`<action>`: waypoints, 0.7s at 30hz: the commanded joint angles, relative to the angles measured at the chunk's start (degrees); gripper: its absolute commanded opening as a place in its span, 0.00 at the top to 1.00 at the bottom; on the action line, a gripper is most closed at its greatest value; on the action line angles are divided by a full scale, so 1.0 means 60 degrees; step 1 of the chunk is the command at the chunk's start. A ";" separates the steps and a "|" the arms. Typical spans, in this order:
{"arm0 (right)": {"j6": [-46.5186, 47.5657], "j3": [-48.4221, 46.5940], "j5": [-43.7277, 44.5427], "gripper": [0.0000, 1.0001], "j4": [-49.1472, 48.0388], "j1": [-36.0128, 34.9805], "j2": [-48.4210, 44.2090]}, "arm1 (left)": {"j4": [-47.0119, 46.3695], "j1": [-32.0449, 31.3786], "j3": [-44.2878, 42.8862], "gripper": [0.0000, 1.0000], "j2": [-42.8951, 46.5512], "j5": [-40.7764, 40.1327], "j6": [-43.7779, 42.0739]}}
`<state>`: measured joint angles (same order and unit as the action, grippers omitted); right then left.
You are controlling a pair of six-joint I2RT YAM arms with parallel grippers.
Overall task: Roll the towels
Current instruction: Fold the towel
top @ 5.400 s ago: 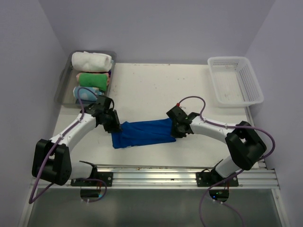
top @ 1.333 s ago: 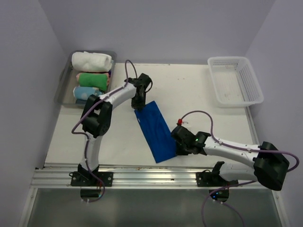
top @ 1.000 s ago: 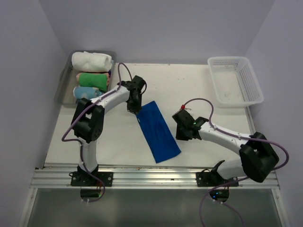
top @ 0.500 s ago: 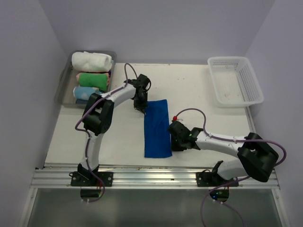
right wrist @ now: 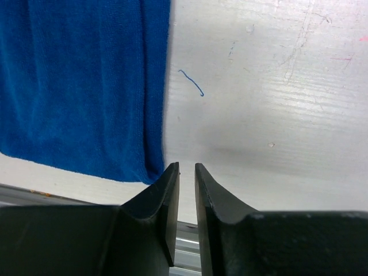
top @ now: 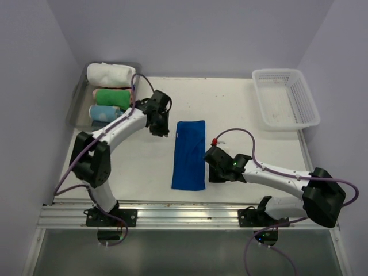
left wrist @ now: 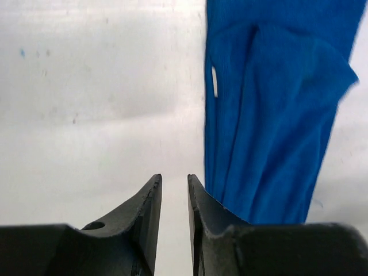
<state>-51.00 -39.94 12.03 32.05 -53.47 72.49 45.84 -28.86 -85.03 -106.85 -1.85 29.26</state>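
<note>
The royal blue towel (top: pixel 190 154) lies flat on the table as a long narrow folded strip, running from far to near. My left gripper (top: pixel 162 127) hovers just left of its far end, jaws slightly open and empty; in the left wrist view the gripper (left wrist: pixel 174 178) has the blue towel (left wrist: pixel 276 115) to its right. My right gripper (top: pixel 210 175) sits by the towel's near right corner. In the right wrist view that gripper (right wrist: pixel 187 167) is slightly open, with bare table in the gap and the towel (right wrist: pixel 80 86) to its left. The white towel (top: pixel 112 73) rests rolled in the tray.
A grey tray (top: pixel 77 100) at the back left also holds a green roll (top: pixel 113 95) and a pale blue roll (top: pixel 106 112). A white plastic basket (top: pixel 286 98) stands at the back right. The metal rail (top: pixel 190 215) runs along the near edge.
The blue towel swung from a diagonal to lie straight, far to near. Both grippers let go of it; the left one drew off to the left of the far end.
</note>
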 commanded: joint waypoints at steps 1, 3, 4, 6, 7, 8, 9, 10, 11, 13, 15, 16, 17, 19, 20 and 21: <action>0.0180 -0.0433 0.0090 0.76 0.0269 -0.0111 -0.0128 | -0.0360 -0.0316 0.1761 0.71 0.2189 0.0249 0.0498; -0.0009 -0.0360 -0.0347 0.71 0.0021 -0.0184 -0.0186 | -0.0840 -0.0682 0.2698 0.70 0.2849 0.0863 0.1024; -0.0170 -0.0258 -0.0597 0.66 -0.0198 -0.0185 -0.0201 | -0.1032 -0.0842 0.3544 0.67 0.3446 0.1009 0.1230; -0.0405 -0.0009 -0.1051 0.65 -0.0812 -0.0199 -0.0245 | -0.1762 -0.1311 0.4339 0.61 0.3992 0.1551 0.1756; -0.0623 0.0094 -0.1300 0.64 -0.0975 -0.0214 -0.0289 | -0.2013 -0.1487 0.5083 0.54 0.4473 0.1698 0.1934; -0.0712 0.0167 -0.1317 0.64 -0.1122 -0.0257 -0.0318 | -0.2262 -0.1764 0.5424 0.53 0.4695 0.2004 0.2081; -0.0786 0.0299 -0.1331 0.64 -0.1283 -0.0287 -0.0333 | -0.2497 -0.1854 0.5732 0.52 0.4901 0.2167 0.2343; -0.0830 0.0343 -0.1346 0.64 -0.1357 -0.0316 -0.0319 | -0.2978 -0.2014 0.6286 0.50 0.5178 0.2458 0.2462; -0.0845 0.0387 -0.1361 0.63 -0.1401 -0.0331 -0.0304 | -0.3200 -0.2103 0.6524 0.45 0.5297 0.2534 0.2564; -0.0758 0.0388 -0.1390 0.63 -0.1475 -0.0389 -0.0202 | -0.3611 -0.2264 0.7008 0.44 0.5357 0.2666 0.2785; -0.0714 0.0329 -0.1390 0.63 -0.1460 -0.0448 0.0003 | -0.3773 -0.2469 0.7199 0.43 0.5284 0.2798 0.2814; -0.0699 0.0329 -0.1390 0.63 -0.1460 -0.0492 0.0091 | -0.3904 -0.2528 0.7345 0.44 0.5153 0.2827 0.2815; -0.0699 0.0344 -0.1434 0.63 -0.1475 -0.0521 0.0193 | -0.3978 -0.2688 0.7433 0.44 0.5079 0.2856 0.2815; -0.0713 0.0373 -0.1434 0.62 -0.1504 -0.0580 0.0296 | -0.4124 -0.2850 0.7682 0.46 0.4831 0.2857 0.2873; -0.0728 0.0402 -0.1405 0.62 -0.1519 -0.0609 0.0340 | -0.4198 -0.2952 0.7785 0.48 0.4771 0.2828 0.2917; -0.0757 0.0446 -0.1361 0.62 -0.1533 -0.0638 0.0384 | -0.4271 -0.2982 0.7989 0.48 0.4713 0.2769 0.3077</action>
<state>-54.46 -37.71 4.34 24.53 -56.66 74.00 25.34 -45.63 -39.38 -77.49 13.65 45.12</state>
